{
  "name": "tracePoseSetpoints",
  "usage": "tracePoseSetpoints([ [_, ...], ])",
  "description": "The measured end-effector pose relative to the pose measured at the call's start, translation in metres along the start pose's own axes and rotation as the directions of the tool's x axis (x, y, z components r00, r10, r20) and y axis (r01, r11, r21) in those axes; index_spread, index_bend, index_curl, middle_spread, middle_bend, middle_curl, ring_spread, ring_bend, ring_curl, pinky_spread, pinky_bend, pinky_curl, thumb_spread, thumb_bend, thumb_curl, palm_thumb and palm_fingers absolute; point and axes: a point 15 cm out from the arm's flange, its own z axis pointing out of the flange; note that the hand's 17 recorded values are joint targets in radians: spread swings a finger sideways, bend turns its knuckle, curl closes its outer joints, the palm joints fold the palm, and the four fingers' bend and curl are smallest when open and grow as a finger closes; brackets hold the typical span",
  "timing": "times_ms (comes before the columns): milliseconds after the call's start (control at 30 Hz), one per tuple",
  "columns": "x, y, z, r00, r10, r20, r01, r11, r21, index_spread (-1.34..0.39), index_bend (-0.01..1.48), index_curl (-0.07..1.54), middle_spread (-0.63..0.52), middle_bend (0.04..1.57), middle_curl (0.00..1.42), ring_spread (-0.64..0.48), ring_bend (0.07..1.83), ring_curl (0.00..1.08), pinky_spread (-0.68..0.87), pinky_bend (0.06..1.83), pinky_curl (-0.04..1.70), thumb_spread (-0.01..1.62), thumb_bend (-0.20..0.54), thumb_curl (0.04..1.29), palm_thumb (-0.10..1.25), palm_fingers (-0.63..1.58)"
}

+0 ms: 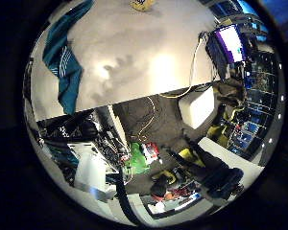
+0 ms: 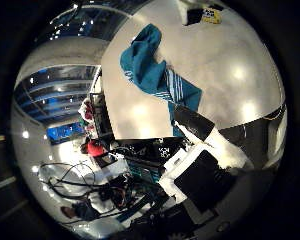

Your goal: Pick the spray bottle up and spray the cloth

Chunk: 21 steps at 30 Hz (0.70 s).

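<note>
A teal cloth with white stripes (image 2: 153,66) lies crumpled on the white table (image 2: 225,75); in the little finger side view it lies near the table's edge (image 1: 61,53). A small yellow and black object (image 2: 204,13), likely the spray bottle, stands on the table well away from the cloth; it also shows in the little finger side view (image 1: 142,5). My hand (image 2: 202,158) is high above the table's edge, away from both. Its white and black fingers (image 2: 195,125) reach into the thumb side view relaxed, with nothing between them.
A lit monitor (image 1: 228,43) stands beyond one table corner. Past the table's edge are the floor, a green object (image 1: 139,155) and dark equipment and chairs (image 1: 206,177). A rack of gear (image 2: 140,160) sits below the table edge.
</note>
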Motion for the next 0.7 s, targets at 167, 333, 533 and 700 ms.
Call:
tracePoseSetpoints([
  [167, 0.001, -0.004, -0.006, 1.0, -0.006, -0.005, 0.007, 1.0, 0.014, -0.41, 0.21, 0.42, -0.03, 0.18, 0.3, 0.1, 0.2, 0.23, 0.4, 0.19, 0.26, 1.12, -0.018, 0.33, 0.78, 0.33],
  [333, 0.016, -0.012, -0.023, 1.0, 0.005, -0.021, -0.004, 0.998, 0.058, -0.41, 0.2, 0.41, -0.04, 0.19, 0.3, 0.09, 0.2, 0.23, 0.4, 0.19, 0.26, 1.11, -0.021, 0.33, 0.77, 0.35],
  [533, 0.05, -0.02, -0.052, 0.999, 0.037, -0.037, -0.032, 0.991, 0.13, -0.4, 0.16, 0.38, -0.04, 0.2, 0.31, 0.08, 0.21, 0.24, 0.41, 0.2, 0.27, 1.09, -0.048, 0.29, 0.61, 0.34],
  [700, 0.088, -0.037, -0.066, 0.997, 0.075, -0.028, -0.068, 0.976, 0.207, -0.36, 0.13, 0.32, -0.02, 0.2, 0.33, 0.09, 0.24, 0.25, 0.4, 0.27, 0.29, 1.02, -0.048, 0.26, 0.39, 0.27],
])
